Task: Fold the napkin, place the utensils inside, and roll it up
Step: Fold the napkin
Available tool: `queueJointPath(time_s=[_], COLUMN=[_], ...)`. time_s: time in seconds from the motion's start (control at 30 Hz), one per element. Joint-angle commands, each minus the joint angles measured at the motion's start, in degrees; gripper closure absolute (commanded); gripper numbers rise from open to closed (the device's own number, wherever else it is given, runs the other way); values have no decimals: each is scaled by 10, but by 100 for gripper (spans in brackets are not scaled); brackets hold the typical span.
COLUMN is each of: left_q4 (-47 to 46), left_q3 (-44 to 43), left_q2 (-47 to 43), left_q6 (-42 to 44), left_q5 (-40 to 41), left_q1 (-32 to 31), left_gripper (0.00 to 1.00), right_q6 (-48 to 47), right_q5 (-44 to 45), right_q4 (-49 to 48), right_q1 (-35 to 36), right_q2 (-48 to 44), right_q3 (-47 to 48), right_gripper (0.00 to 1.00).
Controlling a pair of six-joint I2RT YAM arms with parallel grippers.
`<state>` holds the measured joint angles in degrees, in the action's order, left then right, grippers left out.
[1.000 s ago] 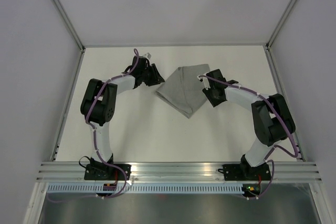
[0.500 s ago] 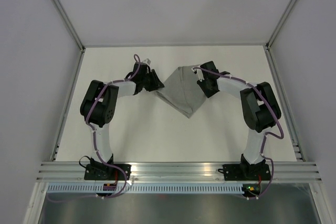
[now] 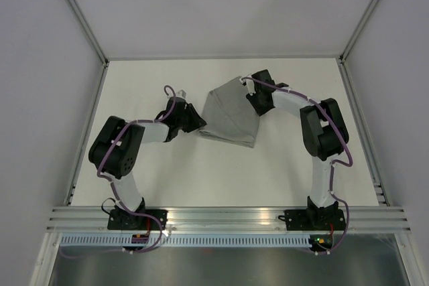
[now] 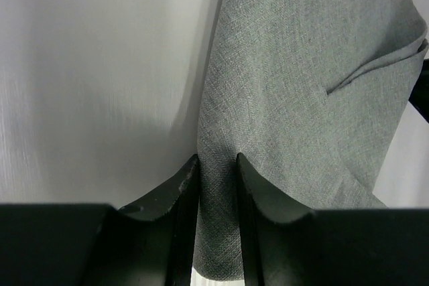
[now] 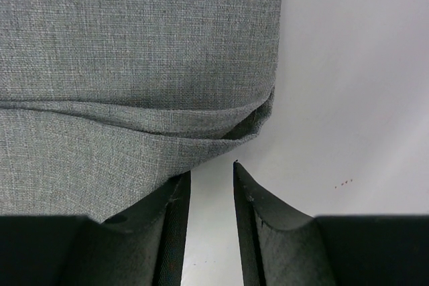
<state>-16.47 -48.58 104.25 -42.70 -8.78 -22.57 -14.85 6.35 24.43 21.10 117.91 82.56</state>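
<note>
Standing at the near edge, you first meet the ribbed aluminium rail (image 3: 228,216) with both arm bases bolted to it, a tiny coloured light glowing on each base. From there the white worktop (image 3: 201,179) runs back between pale walls and slanting metal corner posts (image 3: 80,18). Purple cables (image 3: 278,88) loop along both arms. Nothing else lies between the bases and the cloth. The arms bend inward from either side and bracket the napkin (image 3: 231,117), which sits at mid-depth, a little to the right of centre. The left hand (image 3: 193,124) is at the napkin's near-left corner. From its wrist camera the left hand (image 4: 218,162) has its jaws drawn narrow with grey cloth filling the gap, pinching that corner, and small creases fan out from the fingertips across the napkin (image 4: 301,98). An upper layer shows as a flap edge further along. The right hand (image 3: 257,102) rests further back, at the cloth's far-right edge. Seen from its own wrist, the right hand (image 5: 209,169) has jaws narrowly parted with only bare worktop showing between them, and the napkin (image 5: 134,31) lies just ahead and to one side. A folded ridge crosses the cloth and ends at a rounded corner. From overhead the napkin is a folded, uneven four-sided shape. Its widest straight edge is nearest the bases and it narrows to a corner pointing at the back wall, so it runs slightly longer near-to-far than across.
</note>
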Motion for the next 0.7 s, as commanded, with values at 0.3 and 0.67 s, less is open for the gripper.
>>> queueJointPath(time_s=[0.3,0.67], left_q4=[-83,-57], left_q3=[125,132], left_q2=[-74,-162], left_q6=[-58,-8], left_q5=[38,68], left_q1=[-19,7], left_gripper=[67,56], right_q6=[8,15], right_q5=[-57,-50], right_q4=[29,36], right_q1=[0,-19], right_q2=[8,-68], right_q3=[12,-10], right_gripper=[61,52])
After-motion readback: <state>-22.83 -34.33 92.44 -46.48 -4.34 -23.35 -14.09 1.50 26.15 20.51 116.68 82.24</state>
